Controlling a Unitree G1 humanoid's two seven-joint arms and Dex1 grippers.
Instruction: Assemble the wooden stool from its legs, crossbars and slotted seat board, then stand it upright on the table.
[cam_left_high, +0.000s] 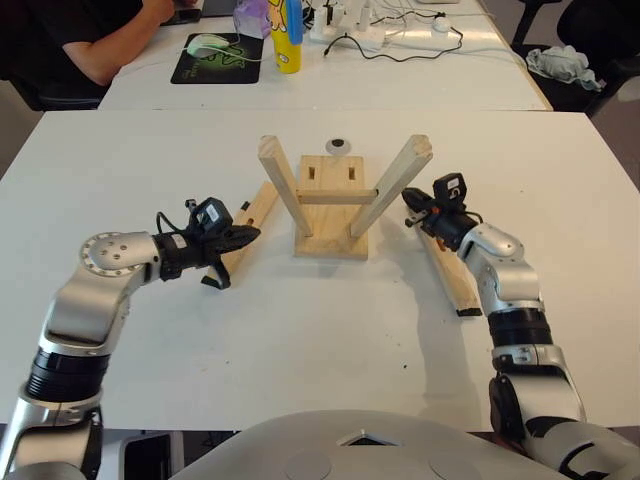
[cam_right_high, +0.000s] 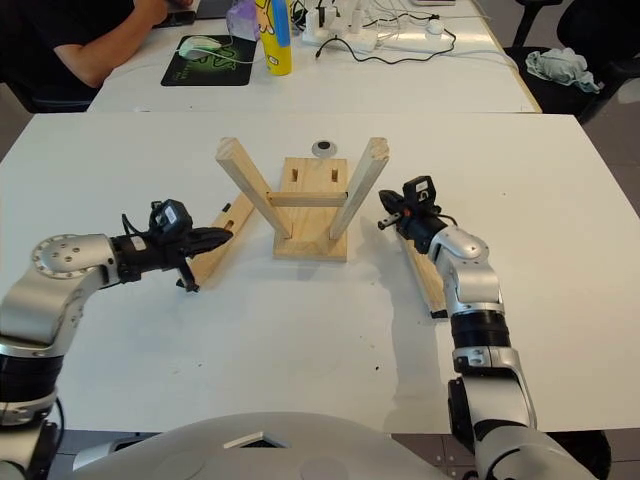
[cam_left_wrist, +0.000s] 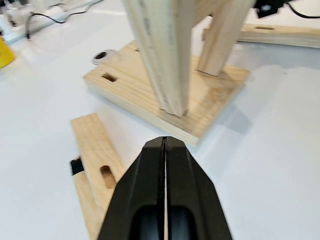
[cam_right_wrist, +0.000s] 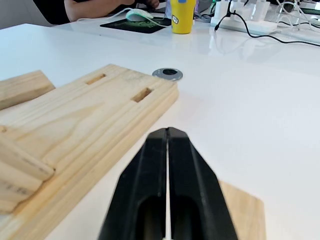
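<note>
The pale, slotted wooden seat board (cam_left_high: 326, 228) lies flat on the white table (cam_left_high: 150, 160) between the two hands. Two standing legs (cam_left_high: 285, 185) rise from it in a V, tied by a thin crossbar (cam_left_high: 337, 197); they seem seated, though the joints are hard to see. Half built, I'd judge: one loose leg (cam_left_high: 262, 203) lies just beside the black left gripper (cam_left_wrist: 164, 145), and a second loose leg (cam_left_high: 452, 275) lies beneath the right gripper (cam_right_wrist: 166, 134), both grippers pinched closed on nothing. Next, a hand must open, grasp its leg and seat it in a free slot (cam_right_wrist: 141, 94).
</note>
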